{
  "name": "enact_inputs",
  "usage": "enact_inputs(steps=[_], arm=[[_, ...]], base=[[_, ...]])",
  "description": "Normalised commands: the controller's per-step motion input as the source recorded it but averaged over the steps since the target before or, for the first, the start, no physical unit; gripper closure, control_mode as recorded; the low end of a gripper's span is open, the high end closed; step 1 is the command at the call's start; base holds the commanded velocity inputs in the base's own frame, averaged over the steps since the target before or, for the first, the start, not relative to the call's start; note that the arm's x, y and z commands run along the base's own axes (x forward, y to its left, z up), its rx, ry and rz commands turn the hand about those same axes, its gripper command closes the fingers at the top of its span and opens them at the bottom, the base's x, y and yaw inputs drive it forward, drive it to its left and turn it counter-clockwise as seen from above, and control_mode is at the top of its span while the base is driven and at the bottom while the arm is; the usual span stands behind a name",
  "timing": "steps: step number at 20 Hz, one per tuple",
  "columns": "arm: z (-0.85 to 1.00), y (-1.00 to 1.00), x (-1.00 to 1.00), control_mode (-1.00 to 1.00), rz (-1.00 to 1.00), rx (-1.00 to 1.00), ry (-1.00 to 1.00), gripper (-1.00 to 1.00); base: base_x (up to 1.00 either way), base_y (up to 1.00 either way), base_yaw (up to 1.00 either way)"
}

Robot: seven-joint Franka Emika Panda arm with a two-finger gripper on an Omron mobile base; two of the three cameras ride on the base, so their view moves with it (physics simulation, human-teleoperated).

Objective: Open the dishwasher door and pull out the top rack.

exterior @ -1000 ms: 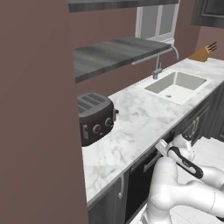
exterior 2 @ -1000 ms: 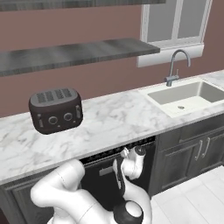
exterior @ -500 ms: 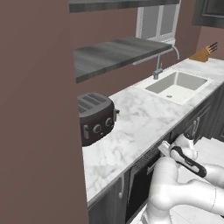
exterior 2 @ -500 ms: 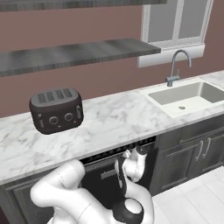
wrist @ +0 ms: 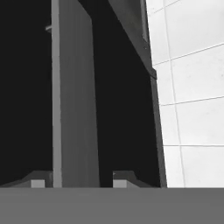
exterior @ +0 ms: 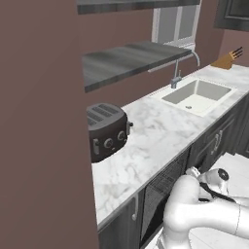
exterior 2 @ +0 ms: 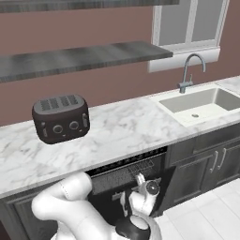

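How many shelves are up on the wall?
2. The lower shelf runs along the wall above the toaster. The upper shelf is higher, at the picture's top edge. More may be hidden above.

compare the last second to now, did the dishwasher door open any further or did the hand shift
The door opened further, and the hand moved with it. The hand stays shut on the silver bar handle of the dishwasher door, which hangs further open than before, with more of the rack showing. The top rack is still inside, behind the gap. The toaster and sink have not moved.
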Motion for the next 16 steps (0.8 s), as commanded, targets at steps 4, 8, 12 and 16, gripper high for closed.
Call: enact_inputs(steps=[4,8,12,16], arm=[[-1.00,-1.00,-0.70,-1.00,0.00,-0.02,0.27,1.00],[-1.00,-1.00,-0.55,-1.00,0.00,-0.05,0.30,1.00],[-1.00,-1.00,-0.40,-1.00,0.00,-0.06,0.35,1.00],[-1.00,-1.00,-0.21,-1.00,0.00,-0.04,0.43,1.00]], base=[[0.00,0.00,0.00],[0.00,0.00,0.00],[0.00,0.00,0.00],[0.00,0.00,0.00]])
